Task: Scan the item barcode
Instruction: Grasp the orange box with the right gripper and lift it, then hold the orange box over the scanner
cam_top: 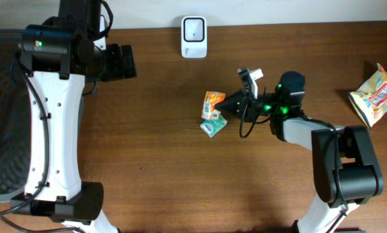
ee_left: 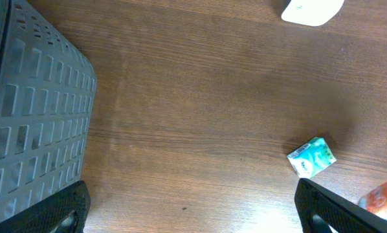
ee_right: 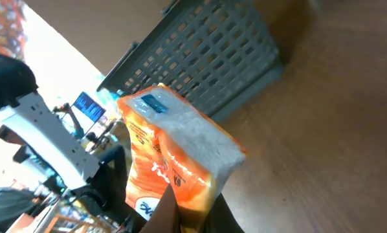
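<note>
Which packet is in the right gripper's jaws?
The orange packet; the teal packet lies free beside it, and the yellow bag sits far off.

This looks like a robotics lab staged as a shop checkout. A wood-grain desk (cam_top: 161,168) carries a white barcode scanner (cam_top: 194,37) at top centre, a grey slotted basket (ee_left: 32,110) on the left, and an orange packet (cam_top: 213,103) and a snack bag (cam_top: 375,96). At the left of the right wrist view, a lit monitor (ee_right: 88,107) and white rig hardware (ee_right: 44,139) stand behind.

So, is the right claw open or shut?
Shut: the right claw pinches the orange snack packet by its lower edge.
</note>
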Motion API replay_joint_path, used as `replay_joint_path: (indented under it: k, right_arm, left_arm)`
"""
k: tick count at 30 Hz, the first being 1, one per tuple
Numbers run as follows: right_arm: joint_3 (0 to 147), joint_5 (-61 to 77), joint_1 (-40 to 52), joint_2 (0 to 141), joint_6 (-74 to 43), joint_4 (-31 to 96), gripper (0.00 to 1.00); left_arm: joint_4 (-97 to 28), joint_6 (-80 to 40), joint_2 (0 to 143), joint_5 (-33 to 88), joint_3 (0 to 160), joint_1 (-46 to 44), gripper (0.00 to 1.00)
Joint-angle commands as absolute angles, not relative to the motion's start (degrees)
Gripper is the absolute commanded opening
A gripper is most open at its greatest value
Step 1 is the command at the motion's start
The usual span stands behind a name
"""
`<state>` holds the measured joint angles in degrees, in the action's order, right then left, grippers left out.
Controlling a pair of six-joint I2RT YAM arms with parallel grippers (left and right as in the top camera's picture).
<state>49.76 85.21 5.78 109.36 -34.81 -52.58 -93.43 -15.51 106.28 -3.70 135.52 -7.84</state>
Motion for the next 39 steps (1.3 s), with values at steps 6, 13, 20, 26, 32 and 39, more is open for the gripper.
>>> replay_joint_path:
  k: [6,13,20,26,32,39]
  right_arm:
    - [52.9,70.5,10.5,109.0,-41.7,-52.7,0.04]
    - [82.8,15.9,12.4,109.0,-15.6,16.1,0.04]
    - [99.5,-22.7,23.3,114.0,19.2,9.3,0.04]
    - [99.5,-12.4,23.6,126.7,45.0,-13.6,0.04]
    - [99.6,-6.0,23.5,133.1,47.6,-21.3,0.04]
    - [100.0,-8.4,21.9,135.6,47.2,-25.6,0.04]
  left_arm:
    - [-93.4,-15.8,105.2,-4.3,135.6,-7.7,0.99]
    - [-93.4,-15.8,105.2,-4.3,135.6,-7.7,0.99]
    - [-93.4,-15.8,105.2,-4.3,135.6,-7.7,0.99]
    - [-93.4,-15.8,105.2,-4.3,135.6,-7.7,0.99]
    - [-93.4,-15.8,105.2,-4.3,135.6,-7.7,0.99]
    - [-93.5,-15.8,105.2,-4.3,135.6,-7.7,0.99]
